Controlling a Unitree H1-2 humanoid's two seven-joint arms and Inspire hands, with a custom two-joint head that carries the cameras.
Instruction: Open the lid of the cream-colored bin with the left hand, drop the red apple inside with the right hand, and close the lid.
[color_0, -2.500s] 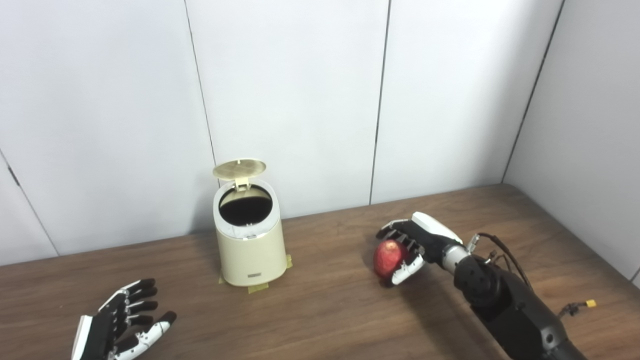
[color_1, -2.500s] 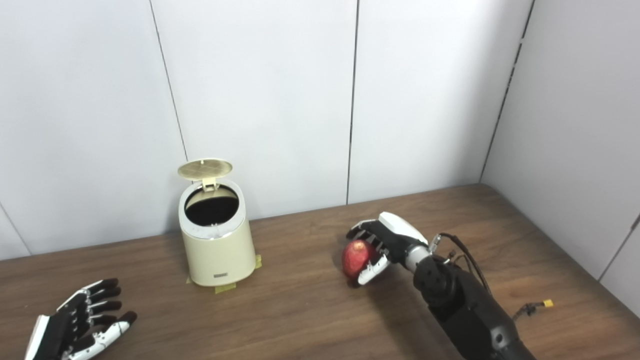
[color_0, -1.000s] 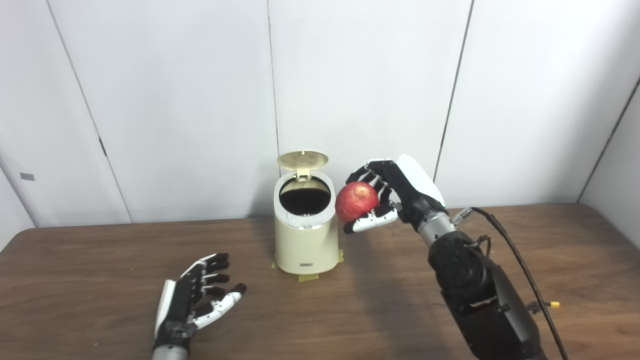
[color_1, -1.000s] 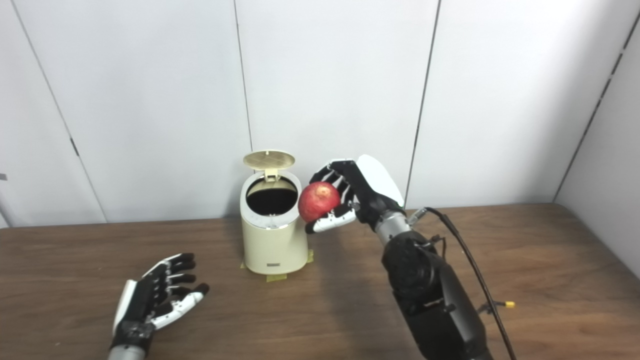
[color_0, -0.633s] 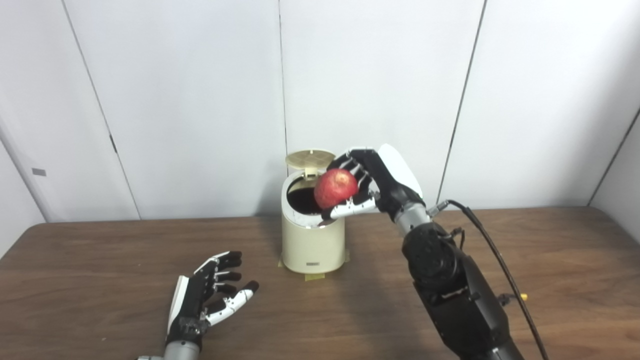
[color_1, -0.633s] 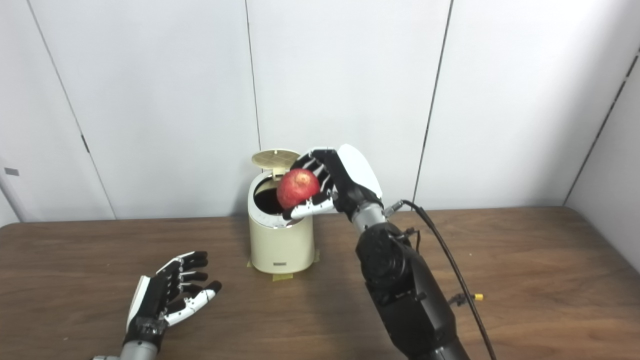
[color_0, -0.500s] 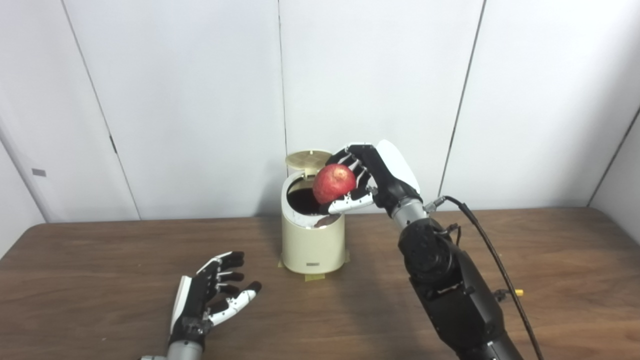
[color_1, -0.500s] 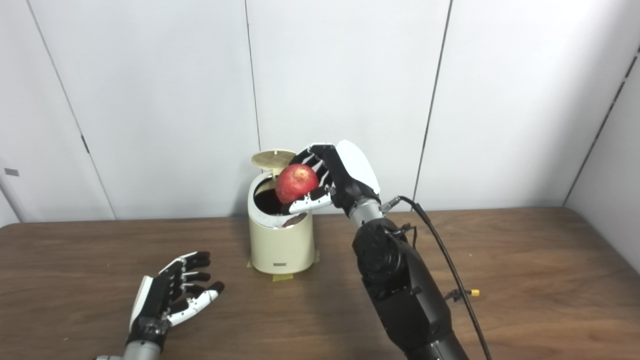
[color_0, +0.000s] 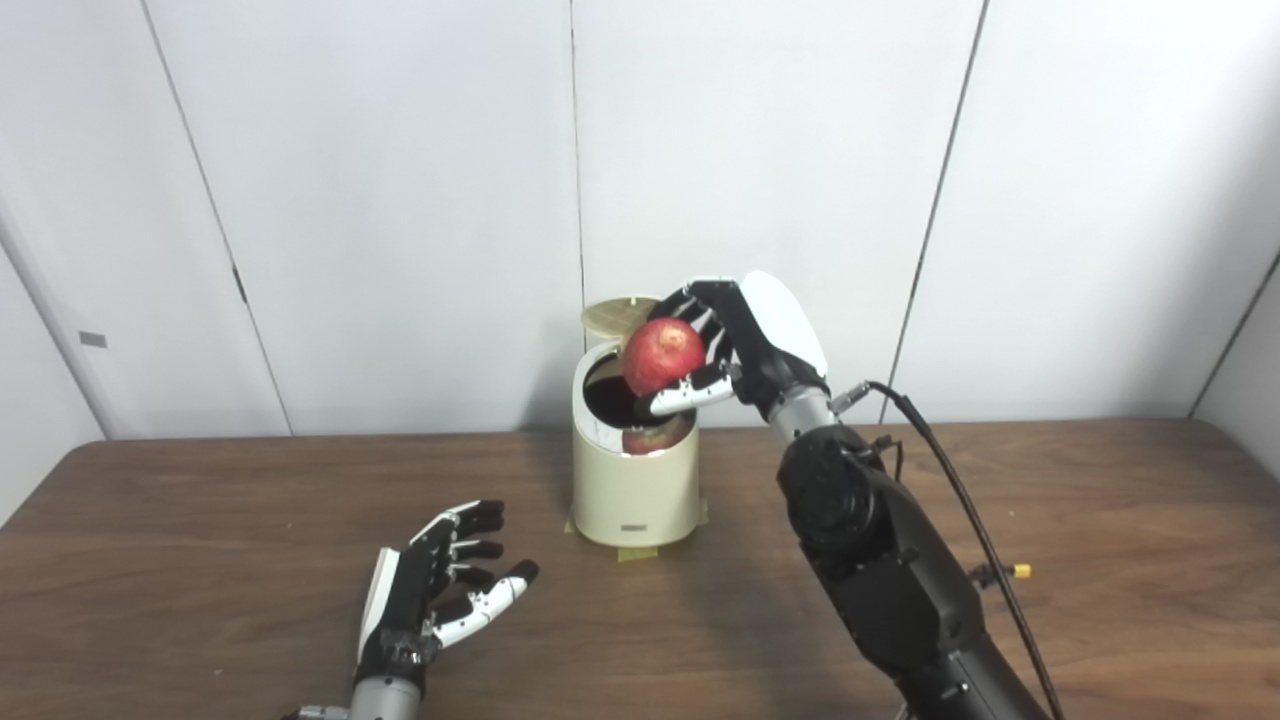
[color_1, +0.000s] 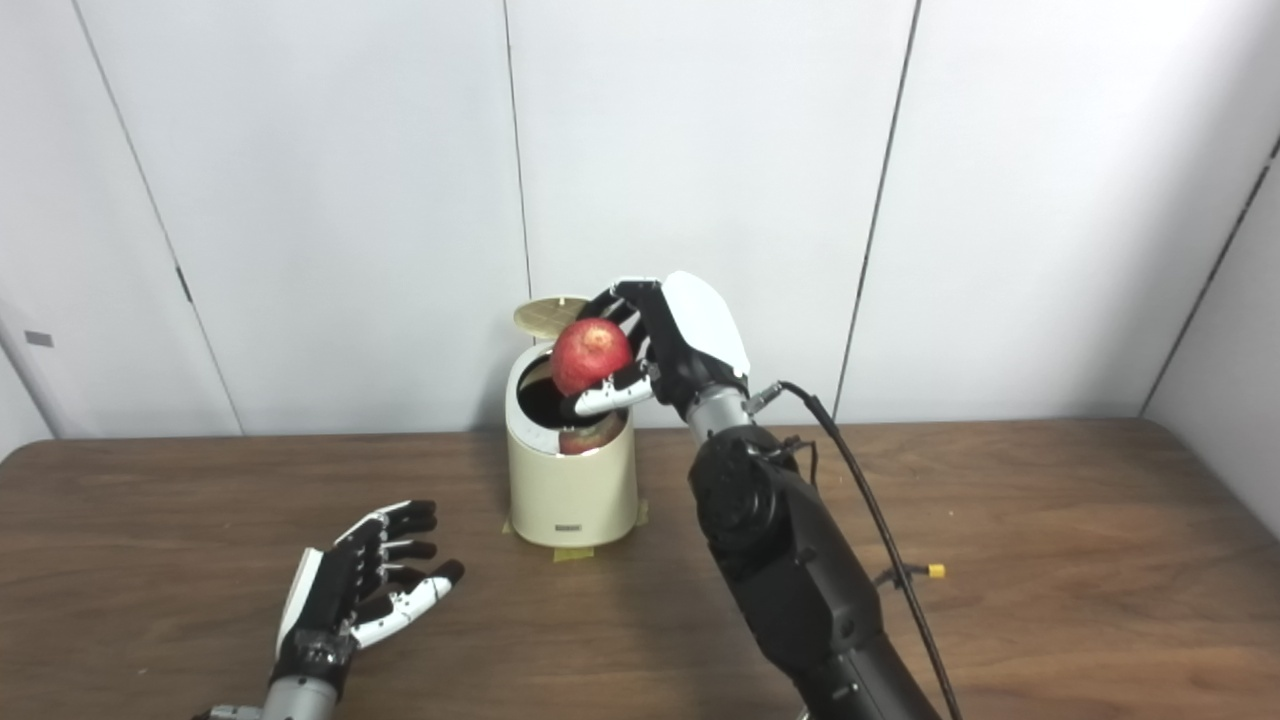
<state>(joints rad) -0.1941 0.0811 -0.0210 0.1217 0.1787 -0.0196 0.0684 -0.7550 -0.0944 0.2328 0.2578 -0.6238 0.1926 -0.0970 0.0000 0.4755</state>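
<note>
1. the left hand (color_0: 432, 596) hovers just above the worktop (color_0: 200, 560), palm facing right, its fingers (color_0: 470, 520) spread and holding nothing; the bin stands well beyond its fingertips.
2. the cream-colored bin (color_0: 636, 478) stands open, its lid (color_0: 612, 314) tipped up at the back, so the opening step looks done.
3. the red apple (color_0: 663, 356) is over the bin's mouth, just above the rim, not yet inside; a reddish reflection shows on the shiny front rim below it.
4. the right hand (color_0: 735, 345) has its fingers (color_0: 690, 305) curled over the apple's top and its thumb under it, gripping it firmly.
5. judged from this, what is left is to release the apple into the bin and close the lid.
</note>
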